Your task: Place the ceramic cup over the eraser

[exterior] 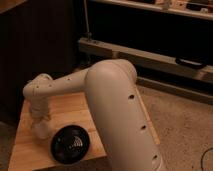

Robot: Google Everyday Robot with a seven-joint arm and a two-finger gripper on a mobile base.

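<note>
My gripper [41, 125] hangs at the end of the white arm, low over the left part of the wooden table [70, 107]. It is just left of the black ridged bowl [70, 145]. A pale off-white rounded shape [41, 132] sits at the gripper's lower end, touching or nearly touching the tabletop. It may be the ceramic cup, but I cannot tell it apart from the gripper. The eraser is hidden or out of view.
The thick white arm link [120, 115] covers the right half of the table. A dark cabinet stands behind on the left, and a low shelf rail [150, 57] runs along the back. Speckled floor [185, 130] lies to the right.
</note>
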